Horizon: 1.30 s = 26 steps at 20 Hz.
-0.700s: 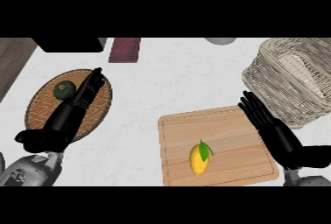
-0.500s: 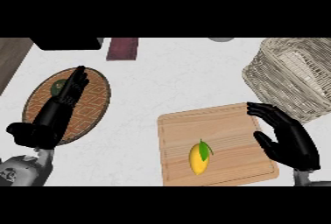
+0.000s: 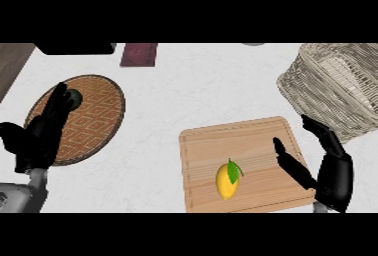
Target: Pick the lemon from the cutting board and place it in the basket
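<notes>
Right now the lemon [image 3: 227, 182], yellow w/ a green leaf on top, lies on the cutting board [image 3: 221, 145], in its lower middle part, long axis roughly vertical in the head view, nothing touching it. Board is light wood, sits on the white counter [image 3: 192, 95] at lower right of centre. Right hand [image 3: 328, 172] is over the board's right edge, just beside the lemon but apart from it; palm faces the lemon, fingers [image 3: 319, 129] bent at the knuckles and spread from the thumb [image 3: 286, 159], holding nothing. Thumb reaches in over the board toward the lemon, fingers point up toward the basket. Basket [image 3: 332, 85], pale wicker, stands at upper right, its lower edge near the board's top right corner; can't tell if they touch. Left hand [image 3: 40, 137] is at the left side, well apart from the board, fingers straight and close together, pointing up, lying over a round woven mat [image 3: 96, 120] w/ brown pattern. A dark round obj [image 3: 74, 95] sits on the mat near its top, partly behind the left fingertips; can't tell what it is. At the top edge: a dark red rectangular item [image 3: 139, 54] and a black block [image 3: 74, 48] left of it, both far from the lemon.
</notes>
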Tool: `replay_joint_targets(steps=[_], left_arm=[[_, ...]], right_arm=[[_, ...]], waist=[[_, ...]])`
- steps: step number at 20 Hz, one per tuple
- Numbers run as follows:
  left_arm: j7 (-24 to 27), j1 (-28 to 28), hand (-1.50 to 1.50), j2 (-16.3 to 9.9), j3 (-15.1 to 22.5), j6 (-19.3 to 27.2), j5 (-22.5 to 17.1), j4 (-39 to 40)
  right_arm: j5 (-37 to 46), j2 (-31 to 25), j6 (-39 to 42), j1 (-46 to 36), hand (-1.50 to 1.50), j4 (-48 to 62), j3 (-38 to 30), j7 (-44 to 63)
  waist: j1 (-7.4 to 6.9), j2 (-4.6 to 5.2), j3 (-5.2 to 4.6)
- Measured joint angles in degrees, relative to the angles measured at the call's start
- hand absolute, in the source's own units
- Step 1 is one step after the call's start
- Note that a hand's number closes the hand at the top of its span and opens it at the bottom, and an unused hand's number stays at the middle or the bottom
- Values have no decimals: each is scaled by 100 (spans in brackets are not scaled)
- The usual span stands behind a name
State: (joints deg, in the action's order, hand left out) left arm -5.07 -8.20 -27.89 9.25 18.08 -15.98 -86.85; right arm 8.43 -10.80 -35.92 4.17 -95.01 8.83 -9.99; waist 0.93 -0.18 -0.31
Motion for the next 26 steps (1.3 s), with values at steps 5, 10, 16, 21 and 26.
replay_joint_targets(steps=[5,10,16,21,26], left_arm=[[-111,-106,0,-17,-80,40,-5,92],[-99,-95,0,-31,-131,63,21,151],[-133,-141,0,17,-83,88,63,146],[-111,-212,0,51,-108,49,53,233],[-155,-333,0,120,-119,30,96,359]], right_arm=[[1486,287,-1377,213,-150,146,-43,975],[2568,165,-1067,867,-150,117,175,2252],[3207,-123,353,1578,-150,-284,810,3739],[3733,-193,1607,1682,-150,-1481,1346,5331],[4374,-23,2801,1504,-150,-2959,1860,6916]], waist=[[11,23,-24],[15,37,-55],[-18,53,-63],[-42,36,-46],[-51,20,-12]])
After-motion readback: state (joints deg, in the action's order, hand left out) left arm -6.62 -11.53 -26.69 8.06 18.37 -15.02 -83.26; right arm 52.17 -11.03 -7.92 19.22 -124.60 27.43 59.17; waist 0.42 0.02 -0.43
